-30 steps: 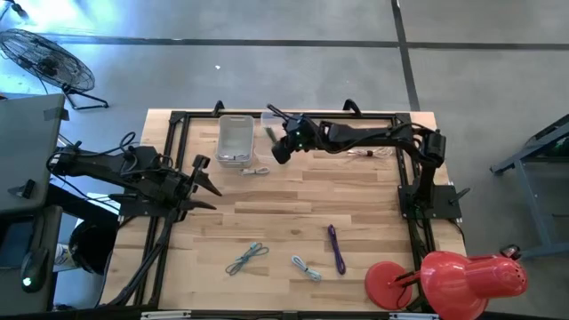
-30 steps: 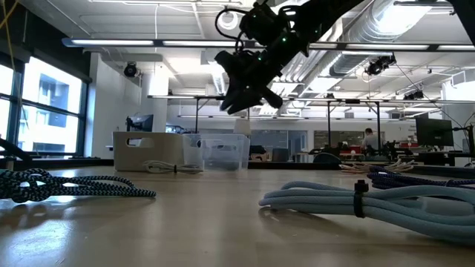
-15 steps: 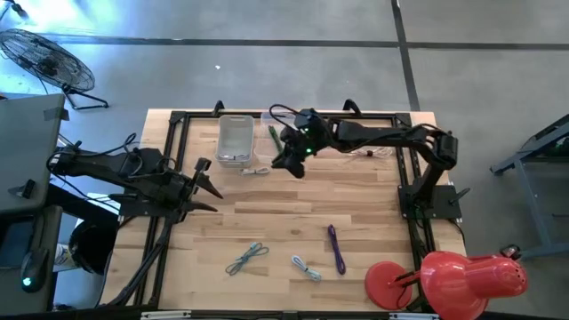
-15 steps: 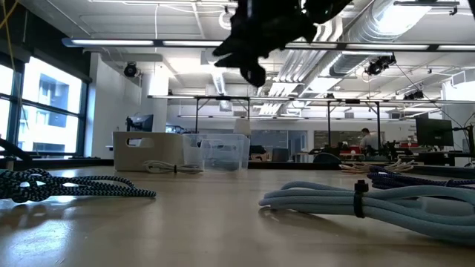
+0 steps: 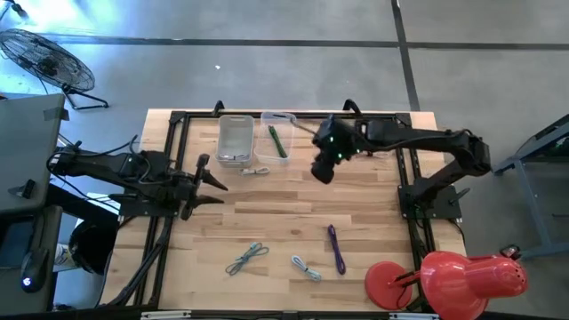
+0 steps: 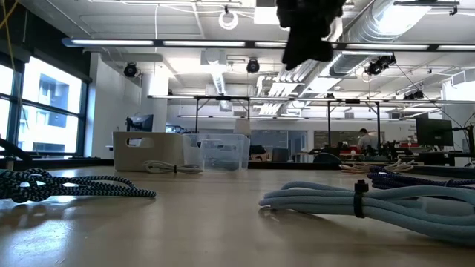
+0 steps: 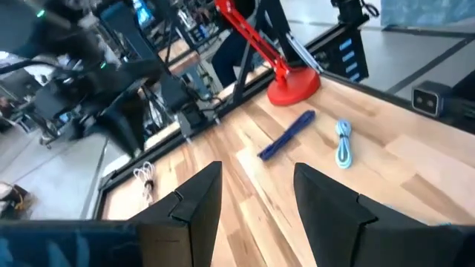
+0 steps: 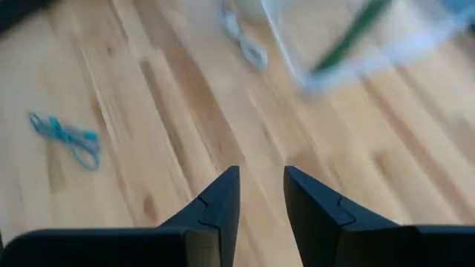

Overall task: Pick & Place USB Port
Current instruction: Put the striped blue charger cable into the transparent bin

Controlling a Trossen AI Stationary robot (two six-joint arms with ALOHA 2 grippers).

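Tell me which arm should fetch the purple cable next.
Right, probably. The right claw hangs empty and open above the wooden table, nearer the purple bundled cable than the left claw parked at the left edge.

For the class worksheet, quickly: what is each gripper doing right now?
Left gripper: open, holding nothing, at the table's left edge.
Right gripper: open, holding nothing, above the table.

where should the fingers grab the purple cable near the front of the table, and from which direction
Probably best at mid-length of the purple cable, coming straight down from above. It lies flat on the table as a narrow, folded bundle running roughly front to back, so the fingers should close across its thin width. Nothing lies against it, so both sides look free.
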